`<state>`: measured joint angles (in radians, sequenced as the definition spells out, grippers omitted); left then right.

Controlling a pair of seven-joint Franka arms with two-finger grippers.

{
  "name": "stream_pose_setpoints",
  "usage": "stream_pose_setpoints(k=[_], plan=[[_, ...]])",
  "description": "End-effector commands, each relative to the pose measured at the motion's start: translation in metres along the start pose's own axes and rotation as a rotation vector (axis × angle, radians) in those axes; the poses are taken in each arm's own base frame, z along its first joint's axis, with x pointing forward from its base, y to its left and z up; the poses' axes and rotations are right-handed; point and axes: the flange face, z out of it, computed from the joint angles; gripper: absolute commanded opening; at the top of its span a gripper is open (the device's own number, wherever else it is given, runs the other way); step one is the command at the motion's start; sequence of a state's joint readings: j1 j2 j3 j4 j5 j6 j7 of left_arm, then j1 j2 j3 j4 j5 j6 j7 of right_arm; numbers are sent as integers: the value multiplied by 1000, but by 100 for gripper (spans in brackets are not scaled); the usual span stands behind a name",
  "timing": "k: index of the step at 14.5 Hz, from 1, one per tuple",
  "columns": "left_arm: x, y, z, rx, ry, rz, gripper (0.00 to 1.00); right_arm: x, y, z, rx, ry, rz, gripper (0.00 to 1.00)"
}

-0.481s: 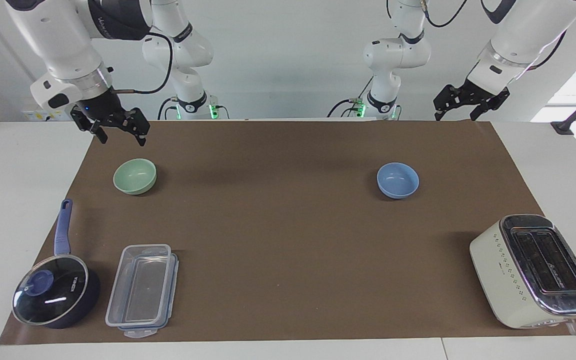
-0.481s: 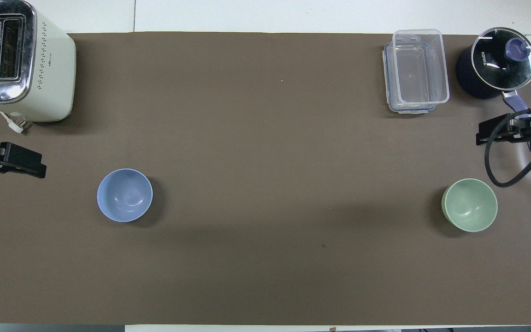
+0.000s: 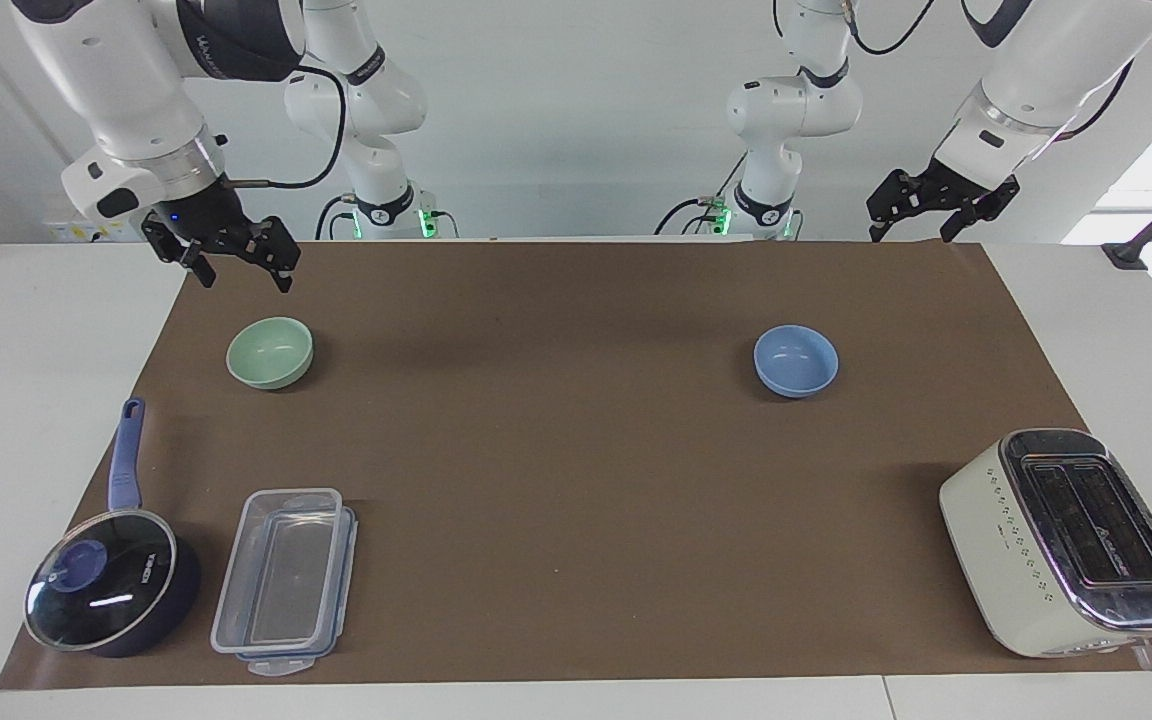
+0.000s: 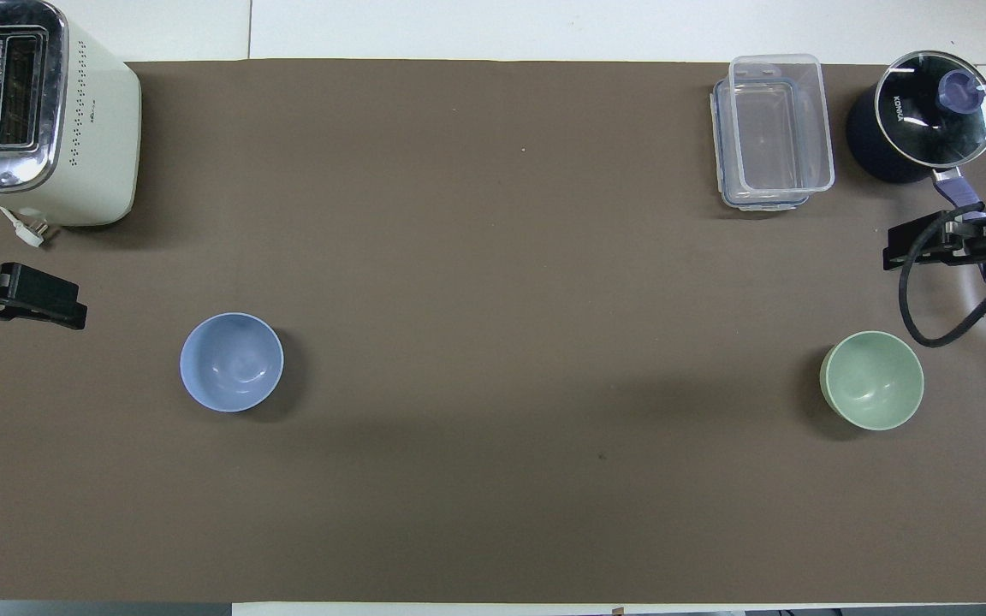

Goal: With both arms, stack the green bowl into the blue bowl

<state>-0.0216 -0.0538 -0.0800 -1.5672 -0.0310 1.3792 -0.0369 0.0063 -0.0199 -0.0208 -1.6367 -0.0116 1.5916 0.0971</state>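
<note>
The green bowl [image 3: 270, 352] [image 4: 872, 380] sits upright and empty on the brown mat toward the right arm's end. The blue bowl [image 3: 795, 361] [image 4: 232, 362] sits upright and empty toward the left arm's end. My right gripper [image 3: 244, 282] [image 4: 891, 252] hangs open and empty in the air over the mat's edge, near the green bowl and not touching it. My left gripper [image 3: 910, 238] [image 4: 74, 312] hangs open and empty over the middle of the mat's side at its own end, well apart from the blue bowl.
A dark blue saucepan with glass lid [image 3: 101, 592] and a clear plastic container [image 3: 281, 580] stand farther from the robots than the green bowl. A cream toaster [image 3: 1066, 540] stands farther out than the blue bowl. The brown mat [image 3: 556, 450] lies between the bowls.
</note>
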Motion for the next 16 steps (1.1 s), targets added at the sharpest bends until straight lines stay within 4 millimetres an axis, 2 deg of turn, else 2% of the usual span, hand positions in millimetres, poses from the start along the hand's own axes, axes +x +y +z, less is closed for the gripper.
stream_pose_setpoints(k=[1,4,5,7,8,9,12,14,16], plan=[[-2,3,-1,18,14,12,100,-14,8,11,5,-18,29,100],[-3,2,3,17,6,4,100,-31,31,40,9,-34,24,100],[-3,2,7,18,4,1,100,-36,49,50,18,-29,29,100],[-6,-3,24,18,49,-10,100,-51,70,78,20,6,2,100],[-3,-3,43,19,70,-3,100,-60,84,92,21,15,8,100],[0,-4,70,20,66,-1,100,-70,96,103,20,34,7,100],[5,-10,153,23,48,95,100,-96,115,138,18,53,-12,100],[7,-10,222,23,25,112,100,-101,124,164,18,53,-6,100],[7,-10,267,24,46,126,100,-102,127,186,13,75,3,100]])
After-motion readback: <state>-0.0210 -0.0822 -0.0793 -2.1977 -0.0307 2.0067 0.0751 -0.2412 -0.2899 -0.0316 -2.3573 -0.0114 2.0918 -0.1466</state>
